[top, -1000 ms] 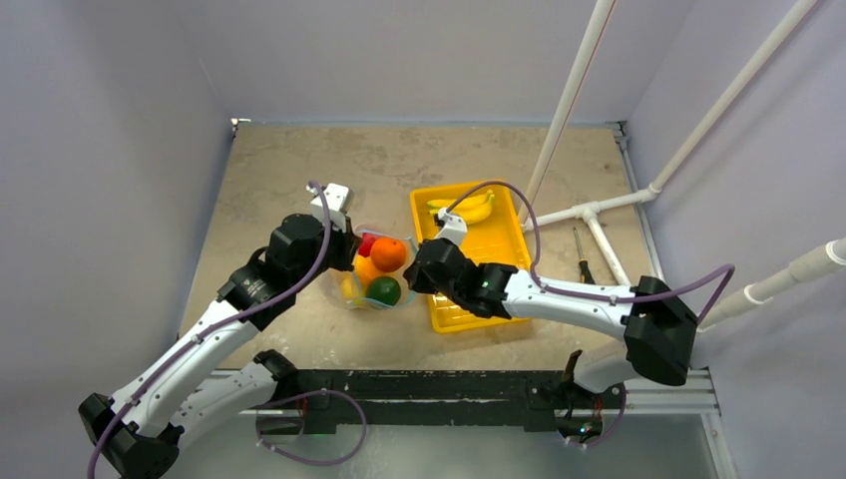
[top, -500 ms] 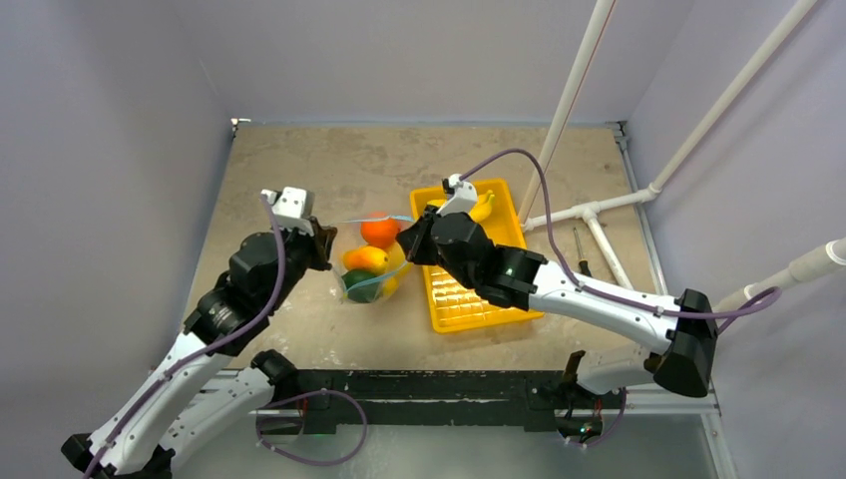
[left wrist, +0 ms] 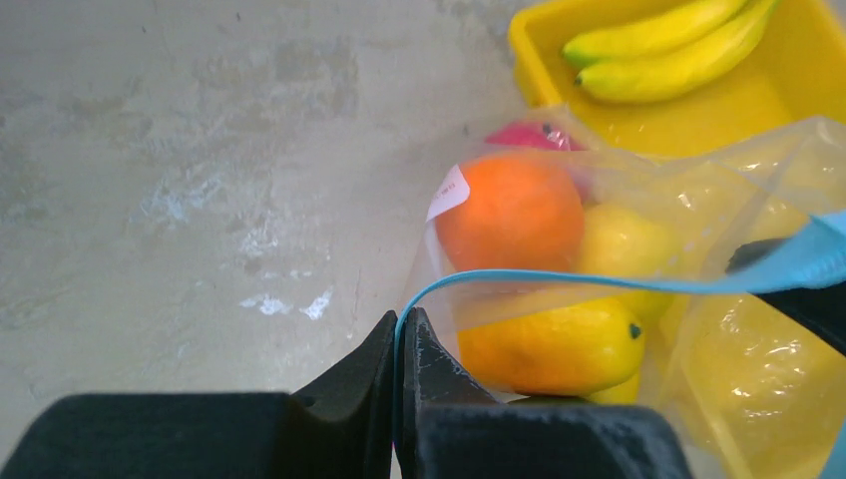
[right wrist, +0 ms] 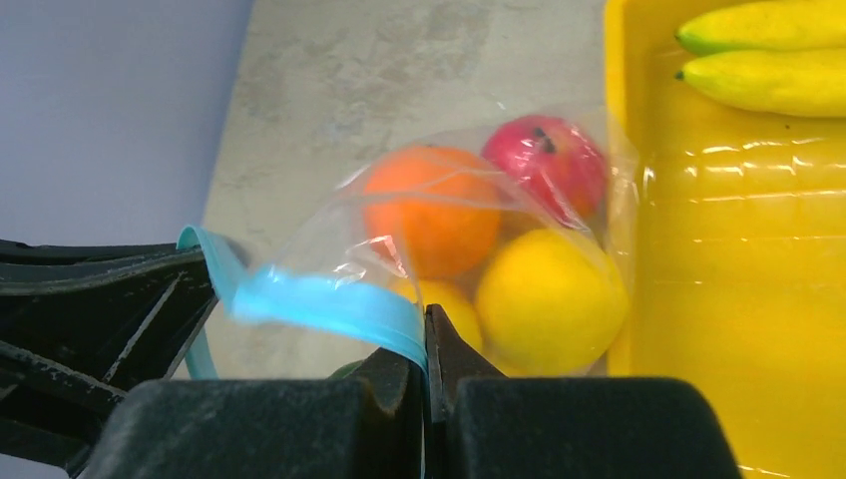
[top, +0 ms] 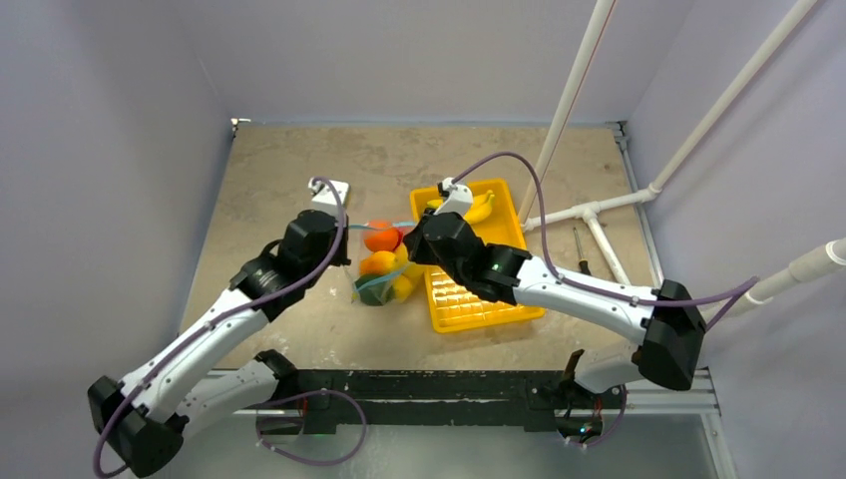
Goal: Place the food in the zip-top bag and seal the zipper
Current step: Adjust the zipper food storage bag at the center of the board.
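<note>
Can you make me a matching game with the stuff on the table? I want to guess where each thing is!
Things:
1. bananas
2. orange
3. zipper
4. thin tool

Places:
A. inside the zip-top bag
B. on the table, to the right of the tray
C. lying in the yellow tray
D. pinched in the shut fingers of the left gripper and the right gripper

Right pairs: 1-C, 2-A, 3-D, 4-B
</note>
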Robot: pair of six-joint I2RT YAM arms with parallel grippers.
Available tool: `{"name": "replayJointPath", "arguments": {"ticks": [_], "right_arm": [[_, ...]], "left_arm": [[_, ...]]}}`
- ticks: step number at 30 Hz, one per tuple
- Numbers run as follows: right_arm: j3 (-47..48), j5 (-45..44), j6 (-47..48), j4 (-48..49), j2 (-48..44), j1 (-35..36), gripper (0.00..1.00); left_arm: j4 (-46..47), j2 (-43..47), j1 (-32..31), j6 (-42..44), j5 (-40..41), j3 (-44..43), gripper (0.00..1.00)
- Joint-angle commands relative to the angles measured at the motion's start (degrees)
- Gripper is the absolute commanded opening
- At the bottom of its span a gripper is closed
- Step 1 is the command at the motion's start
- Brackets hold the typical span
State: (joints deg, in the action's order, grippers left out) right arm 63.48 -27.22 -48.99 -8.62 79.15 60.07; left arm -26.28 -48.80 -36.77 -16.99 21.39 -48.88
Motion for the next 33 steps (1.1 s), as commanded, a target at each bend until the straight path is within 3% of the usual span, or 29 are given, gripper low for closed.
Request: {"name": "replayJointPath", "arguments": {"ticks": [1, 6, 12, 16, 26, 33], "right_arm": [[-2.7, 1.6, 0.3, 5.1, 1.7, -1.9, 0.0], [-2.4, 2.8, 0.7, 5.5, 2.5, -2.2, 0.0], [1.4, -0.1, 2.1, 3.7, -0.9, -2.2, 0.0], [2.7, 1.1, 3.4, 4.7, -2.6, -2.2, 0.0], [0.0, 6.8, 2.7, 10.4, 6.8, -2.2, 0.0], [2.6, 6.1, 3.4, 9.3, 8.9, -2.2, 0.0]], "left_arm": [[-3.2, -4.9, 0.1, -1.0, 0.3, -2.1, 0.0], [-2.4, -4.0, 0.2, -1.2, -1.4, -2.6, 0.0], [3.6, 10.3, 0.2, -0.1, -2.1, 0.4, 0.0], [5.2, 15.0, 0.2, 0.3, -0.5, 1.6, 0.0], [-0.1, 2.6, 0.2, -0.2, -1.0, -1.5, 0.0], [1.7, 5.0, 0.2, -0.1, -2.1, -0.5, 0.0]]}}
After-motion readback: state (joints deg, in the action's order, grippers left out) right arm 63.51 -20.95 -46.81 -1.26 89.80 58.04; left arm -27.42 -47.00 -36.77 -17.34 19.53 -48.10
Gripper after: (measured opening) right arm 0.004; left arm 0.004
